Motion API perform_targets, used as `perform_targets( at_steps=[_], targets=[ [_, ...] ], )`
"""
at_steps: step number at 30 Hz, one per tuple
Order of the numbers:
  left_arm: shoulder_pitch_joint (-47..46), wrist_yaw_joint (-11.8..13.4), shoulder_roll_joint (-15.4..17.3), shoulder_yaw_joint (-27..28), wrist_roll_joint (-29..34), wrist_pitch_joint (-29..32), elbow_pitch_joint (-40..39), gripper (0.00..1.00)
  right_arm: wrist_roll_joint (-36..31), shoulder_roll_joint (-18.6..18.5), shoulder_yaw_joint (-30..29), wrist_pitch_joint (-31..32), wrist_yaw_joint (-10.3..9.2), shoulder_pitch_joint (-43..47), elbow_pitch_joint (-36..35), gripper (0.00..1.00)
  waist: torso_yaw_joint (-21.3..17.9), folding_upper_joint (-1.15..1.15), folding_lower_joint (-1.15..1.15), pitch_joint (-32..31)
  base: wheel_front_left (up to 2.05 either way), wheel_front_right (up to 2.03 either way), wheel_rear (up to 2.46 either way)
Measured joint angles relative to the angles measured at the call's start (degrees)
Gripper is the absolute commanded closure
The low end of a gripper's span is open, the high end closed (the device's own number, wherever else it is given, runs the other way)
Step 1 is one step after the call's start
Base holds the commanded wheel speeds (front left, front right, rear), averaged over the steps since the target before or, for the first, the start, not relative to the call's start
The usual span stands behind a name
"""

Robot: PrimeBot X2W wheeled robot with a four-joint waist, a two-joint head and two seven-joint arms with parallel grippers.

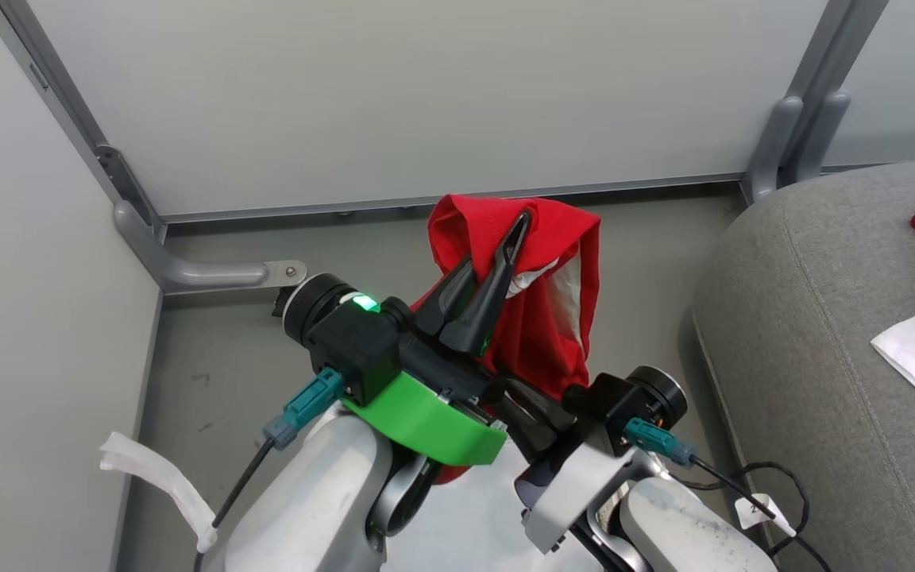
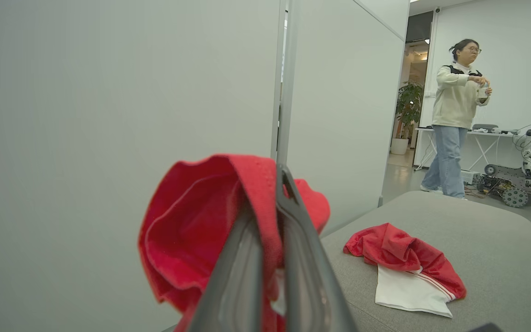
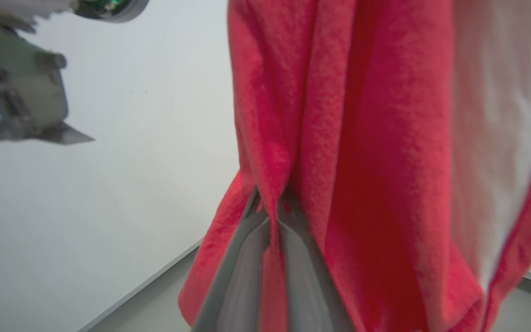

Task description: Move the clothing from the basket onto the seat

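Red fabric is pinched between the closed fingers of the left gripper (image 1: 505, 242). It holds the top fold of a red garment (image 1: 553, 318) up in the air, and the cloth drapes over the fingertips and hangs down, showing a white inner side. Lower on the same garment, the right gripper (image 3: 270, 203) has its two fingers pressed together on a fold, so both claws are clamped on this one piece.

The garment hangs above the grey floor (image 1: 219, 357), in a corner of pale partition panels (image 1: 426, 95) that close off the far side and the left. To the right is the grey seat (image 1: 807, 318), its rounded edge near the hanging cloth but not touching it. More red and white clothing (image 2: 404, 263) lies crumpled on the seat.

Beyond the far end of the seat a person (image 2: 454, 115) stands by a white table (image 2: 491, 134), with a small wheeled robot (image 2: 523, 175) on the floor nearby.
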Motion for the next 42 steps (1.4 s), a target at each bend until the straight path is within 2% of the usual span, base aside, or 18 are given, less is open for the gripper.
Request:
perform_targets(
  at_steps=[2, 3, 4, 10, 15, 23, 31, 36, 42],
  targets=[
    [0.0, 0.0, 0.0, 0.4, 0.0, 0.0, 0.1, 1.00, 0.0, 0.0, -0.2, 0.0, 0.00, 0.0, -0.1, 1.00, -0.2, 0.00, 0.00, 0.0, 0.00, 0.00, 0.00],
    [0.0, 0.0, -0.1, 0.7, 0.0, 0.0, 0.3, 0.93, 0.0, 0.0, -0.3, 0.0, 0.00, 0.0, -0.1, 1.00, -0.3, 0.00, 0.00, 0.0, 0.00, 0.00, 0.00],
    [0.0, 0.0, -0.1, 0.9, 0.1, 0.0, 0.6, 0.00, -0.1, 0.0, -0.5, 0.0, 0.00, 0.1, -0.2, 1.00, -0.5, 0.00, 0.00, 0.0, 0.00, 0.00, 0.00],
    [1.1, 0.1, 0.0, 2.8, 1.9, 0.0, 1.5, 0.00, -0.7, 0.0, -2.3, 0.0, 0.00, 1.7, -1.7, 1.00, -2.7, 0.00, 0.00, 0.0, 0.00, 0.00, 0.00],
    [2.4, 0.1, 0.8, 4.4, 3.9, 0.0, 2.7, 0.00, -1.4, 0.0, -3.7, 0.0, 0.00, 2.9, -3.8, 1.00, -6.1, 0.00, 0.00, 0.1, 0.00, 0.00, 0.00],
    [6.5, 0.1, 2.2, 7.4, 5.6, 0.0, 3.8, 0.00, -1.5, -0.1, -6.0, 0.0, -0.01, 5.3, -6.0, 1.00, -14.3, 0.00, 0.00, 0.4, 0.00, 0.00, 0.00],
    [11.8, 0.1, 2.5, 13.0, 7.9, 0.0, 2.0, 0.00, -2.1, -0.1, -7.7, 0.0, 0.00, 7.0, -7.6, 1.00, -24.7, 0.00, 0.00, 0.8, 0.00, 0.00, 0.00],
    [13.2, 0.1, 2.4, 12.1, 8.7, 0.0, 1.3, 0.00, -4.4, -0.1, -13.0, 0.0, 0.00, 7.6, -10.5, 1.00, -30.9, 0.00, 0.00, 1.6, 0.00, 0.00, 0.00],
    [13.2, 0.0, 4.2, 9.8, 7.9, 0.0, 1.8, 0.00, -7.5, -0.3, -20.0, 0.0, 0.00, 7.0, -14.0, 1.00, -34.7, 0.00, 0.00, 4.3, 0.00, 0.00, 0.00]
  ],
)
